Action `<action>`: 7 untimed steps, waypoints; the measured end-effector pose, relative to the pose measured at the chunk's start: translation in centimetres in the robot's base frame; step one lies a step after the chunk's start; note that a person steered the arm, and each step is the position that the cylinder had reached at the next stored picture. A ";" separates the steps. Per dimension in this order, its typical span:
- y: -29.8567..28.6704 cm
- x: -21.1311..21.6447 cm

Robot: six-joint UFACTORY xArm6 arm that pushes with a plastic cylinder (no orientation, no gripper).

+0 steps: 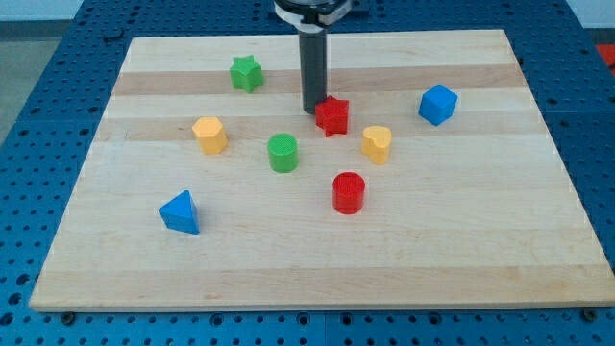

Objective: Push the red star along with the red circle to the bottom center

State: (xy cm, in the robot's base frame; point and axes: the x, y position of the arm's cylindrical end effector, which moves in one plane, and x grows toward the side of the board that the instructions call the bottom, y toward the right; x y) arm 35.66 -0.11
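Note:
The red star (332, 116) lies near the board's middle, a little toward the view's top. The red circle (349, 192) stands below it, toward the view's bottom. My tip (313, 109) rests on the board just at the star's upper left edge, touching or nearly touching it. The dark rod rises straight up from there to the view's top.
A green star (247, 73) lies at the upper left, a yellow block (209, 135) at the left, a green circle (282, 153) left of centre, a yellow block (377, 144) right of the red star, a blue block (437, 104) at the right, a blue triangle (181, 212) at the lower left.

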 end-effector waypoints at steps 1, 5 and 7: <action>1.2 0.8; 5.4 -0.1; 5.2 3.4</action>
State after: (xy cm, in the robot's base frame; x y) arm 39.05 5.12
